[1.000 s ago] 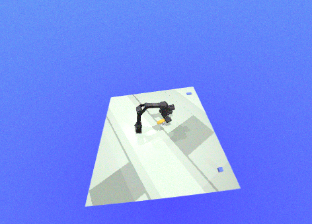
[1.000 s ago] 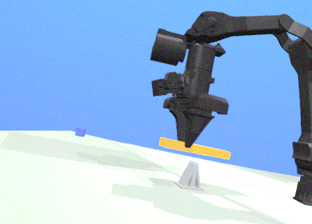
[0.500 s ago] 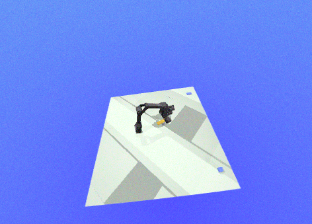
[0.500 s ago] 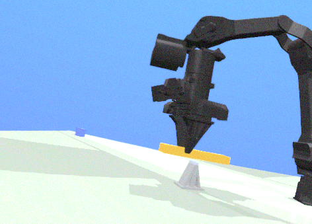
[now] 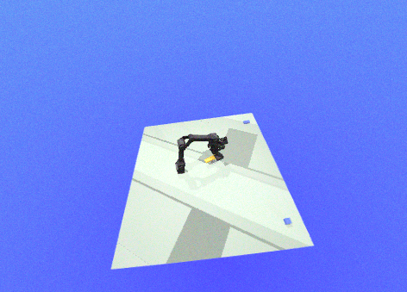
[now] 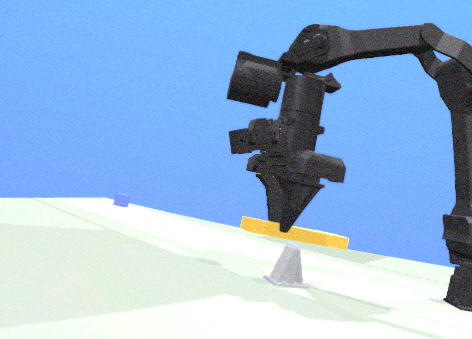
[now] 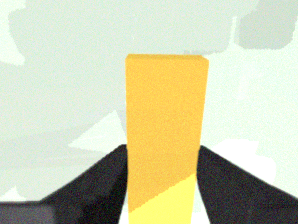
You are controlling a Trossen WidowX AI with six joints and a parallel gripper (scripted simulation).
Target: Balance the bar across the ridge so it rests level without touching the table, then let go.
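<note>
The yellow-orange bar [image 5: 209, 158] [image 6: 320, 236] [image 7: 165, 100] is held off the table [image 5: 138, 241]. In the exterior view its right end appears lower than its left. My gripper [image 6: 284, 229] [image 7: 161, 152] points down and is shut on the bar, with one finger on each long side. The small grey ridge [image 6: 289, 269] stands on the table in the exterior view, below the fingertips in that picture, with no visible gap between it and the bar. The ridge does not show in the wrist view, and I cannot make it out in the top view.
One blue block [image 5: 287, 220] lies near the table's front right corner. Another blue block [image 5: 246, 121] lies near the far right corner. A blue block [image 6: 121, 199] also shows at the left in the exterior view. The arm's base [image 5: 180, 167] [image 6: 462, 285] stands on the table. Broad shadows cross the table.
</note>
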